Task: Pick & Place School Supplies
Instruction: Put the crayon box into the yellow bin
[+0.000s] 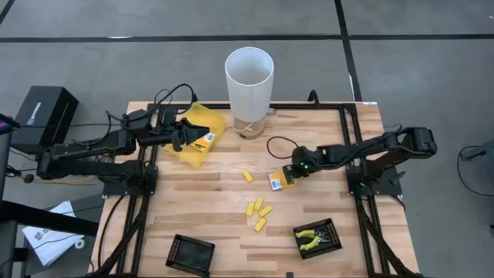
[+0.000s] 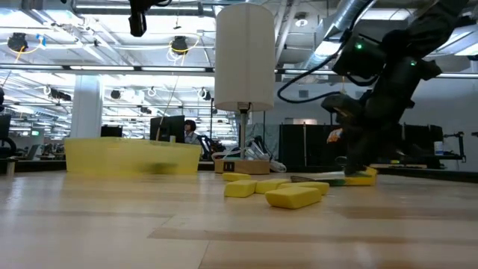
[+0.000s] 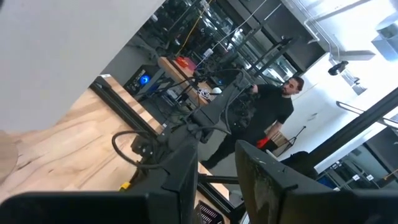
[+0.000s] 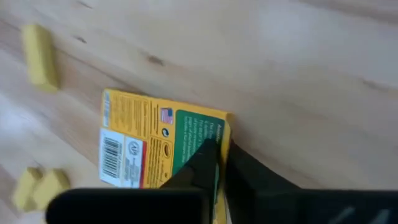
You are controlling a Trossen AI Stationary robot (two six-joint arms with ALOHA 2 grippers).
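Wooden counter (image 1: 216, 193) carries a tall white cylinder (image 1: 248, 81) at its far edge and a large translucent yellow pouch (image 1: 199, 133) beside it. Two square black trays sit at the near edge: one (image 1: 190, 252) empty, the other (image 1: 318, 237) holding yellow-green-handled pliers (image 1: 310, 239), seen only from overhead. Left gripper (image 1: 184, 136) rests at the pouch; its fingers stand part open. Right gripper (image 1: 287, 179) is mid-counter, fingers (image 4: 205, 165) pinching the edge of a flat yellow-orange packet (image 4: 149, 146) lying on the wood; the right wrist view shows its barcode label. Short yellow oblong pieces (image 1: 258, 215) lie loose nearby.
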